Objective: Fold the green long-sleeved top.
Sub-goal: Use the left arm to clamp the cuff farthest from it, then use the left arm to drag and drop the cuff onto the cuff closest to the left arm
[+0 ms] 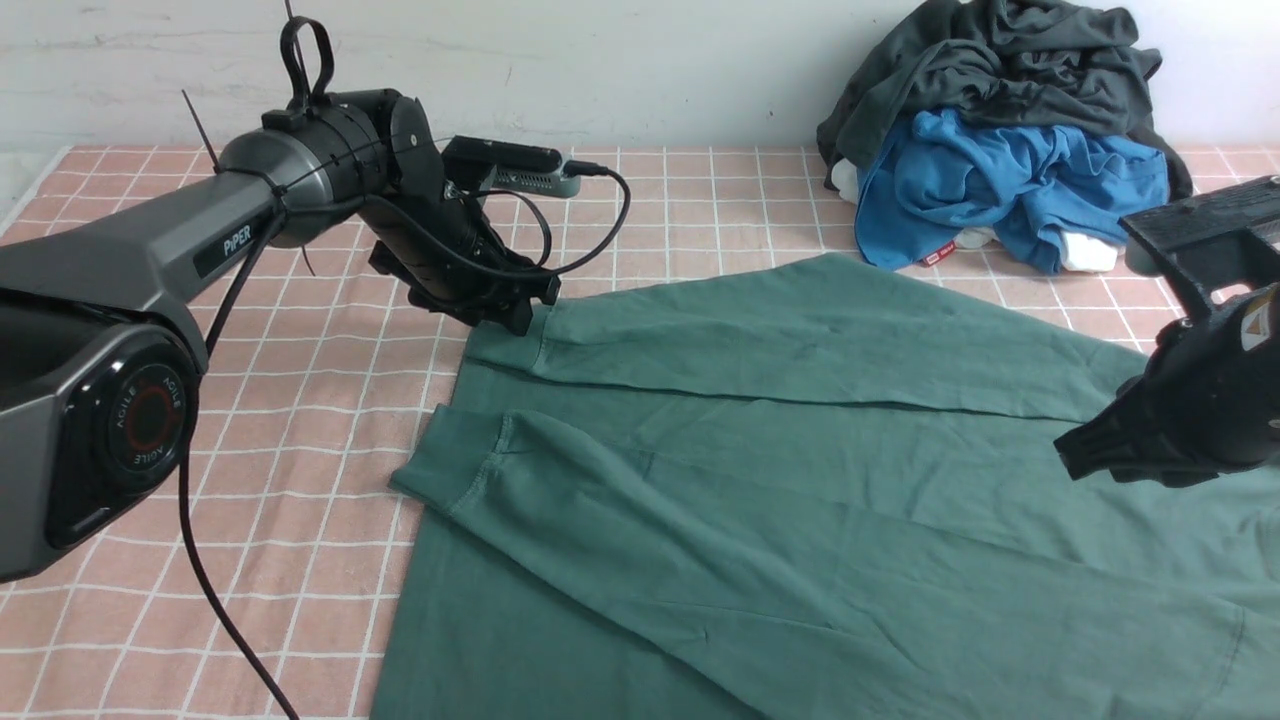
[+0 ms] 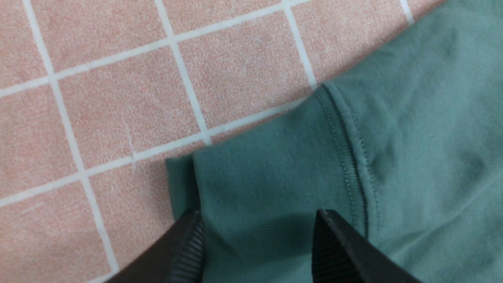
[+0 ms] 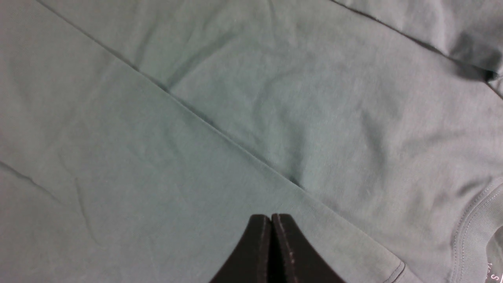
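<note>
The green long-sleeved top (image 1: 800,480) lies flat over the middle and right of the table, both sleeves folded across its body. The far sleeve's cuff (image 1: 510,345) points left, and the near sleeve's cuff (image 1: 450,470) lies below it. My left gripper (image 1: 515,318) is open at the far cuff. In the left wrist view the cuff (image 2: 267,169) lies between the spread fingers of that gripper (image 2: 257,214). My right gripper (image 1: 1068,450) is shut and empty over the top's right part. The right wrist view shows this gripper (image 3: 271,217) above smooth green cloth (image 3: 196,118), with the collar rib (image 3: 475,220) nearby.
A pile of a dark charcoal-grey garment (image 1: 1000,70) and a bright blue garment (image 1: 1010,180) sits at the back right against the wall. The pink checked tablecloth (image 1: 300,400) shows bare on the left. A cable hangs from my left arm.
</note>
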Tool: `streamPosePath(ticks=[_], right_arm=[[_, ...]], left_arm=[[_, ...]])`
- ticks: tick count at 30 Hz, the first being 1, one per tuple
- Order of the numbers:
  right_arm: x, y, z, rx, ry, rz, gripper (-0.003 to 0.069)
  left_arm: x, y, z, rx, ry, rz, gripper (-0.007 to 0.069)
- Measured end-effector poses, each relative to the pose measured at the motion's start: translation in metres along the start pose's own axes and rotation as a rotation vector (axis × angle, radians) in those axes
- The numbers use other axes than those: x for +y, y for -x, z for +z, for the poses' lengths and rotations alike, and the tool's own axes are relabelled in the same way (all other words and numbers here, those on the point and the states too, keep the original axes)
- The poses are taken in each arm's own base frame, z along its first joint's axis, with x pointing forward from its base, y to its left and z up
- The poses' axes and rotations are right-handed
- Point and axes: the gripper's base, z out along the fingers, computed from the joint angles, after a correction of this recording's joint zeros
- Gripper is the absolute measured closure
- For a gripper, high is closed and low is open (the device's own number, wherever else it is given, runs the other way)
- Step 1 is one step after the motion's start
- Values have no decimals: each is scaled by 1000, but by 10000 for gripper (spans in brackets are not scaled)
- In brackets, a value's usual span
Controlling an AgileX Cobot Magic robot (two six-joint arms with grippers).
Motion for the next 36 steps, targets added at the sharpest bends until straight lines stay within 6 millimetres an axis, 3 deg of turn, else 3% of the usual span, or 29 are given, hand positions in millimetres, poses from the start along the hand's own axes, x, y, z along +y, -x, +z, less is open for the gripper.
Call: streamPosePath(ticks=[16,19,25,36], right_arm=[[0,0,0,-1,0,0,673],[0,0,0,-3,0,-1,673],[0,0,0,-5,0,-1,673],[0,1,0,-8,0,-9,673]], left_arm=[[0,-8,10,63,-10,-2,281],[0,-8,10,66,-10,1,355],[-7,-5,9,76,-16,28,589],[-18,12,-21,115,-46,67,597]])
